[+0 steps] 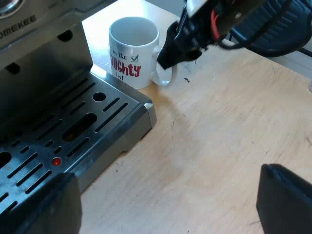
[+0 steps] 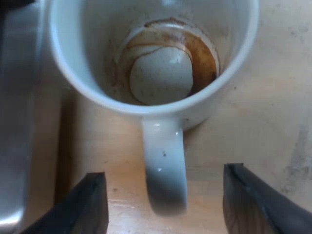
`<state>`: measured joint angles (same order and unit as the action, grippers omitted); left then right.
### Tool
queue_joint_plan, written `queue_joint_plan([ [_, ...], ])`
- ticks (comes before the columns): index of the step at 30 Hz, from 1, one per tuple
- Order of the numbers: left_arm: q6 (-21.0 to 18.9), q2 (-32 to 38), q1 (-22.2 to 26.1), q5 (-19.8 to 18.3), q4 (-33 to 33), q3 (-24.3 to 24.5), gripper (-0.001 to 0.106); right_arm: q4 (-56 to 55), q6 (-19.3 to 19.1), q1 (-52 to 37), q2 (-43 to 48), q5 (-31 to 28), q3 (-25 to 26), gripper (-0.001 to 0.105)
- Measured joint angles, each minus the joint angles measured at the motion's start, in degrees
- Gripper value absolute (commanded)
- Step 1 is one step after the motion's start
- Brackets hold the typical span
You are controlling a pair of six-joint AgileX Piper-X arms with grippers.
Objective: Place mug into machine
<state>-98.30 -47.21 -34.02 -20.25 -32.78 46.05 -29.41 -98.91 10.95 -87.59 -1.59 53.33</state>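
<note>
Both grippers spread. Right gripper (image 2: 165, 200) straddles mug (image 2: 151, 58) handle (image 2: 165, 161), likely lining up for pinch. Mug on table (image 1: 219, 136) just beside machine (image 1: 73, 122), not yet in. Left gripper (image 1: 165, 207) hovers empty.

The left gripper (image 1: 163, 212) is held with its two fingers spread wide apart. The right gripper (image 2: 168, 207) is likewise held open, fingers well apart. The right arm (image 1: 243, 22) is angled downward.
</note>
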Motion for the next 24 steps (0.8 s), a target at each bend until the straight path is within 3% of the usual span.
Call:
queue_joint_plan([
  [15,0.2,0.0,0.0,0.0,0.0,0.0,0.074,3.6,2.1,0.0,-4.8,0.0,-0.4,0.054],
  [24,0.5,0.0,0.0,0.1,0.0,0.0,0.074,11.1,3.4,0.0,4.7,-2.3,-12.2,0.054],
])
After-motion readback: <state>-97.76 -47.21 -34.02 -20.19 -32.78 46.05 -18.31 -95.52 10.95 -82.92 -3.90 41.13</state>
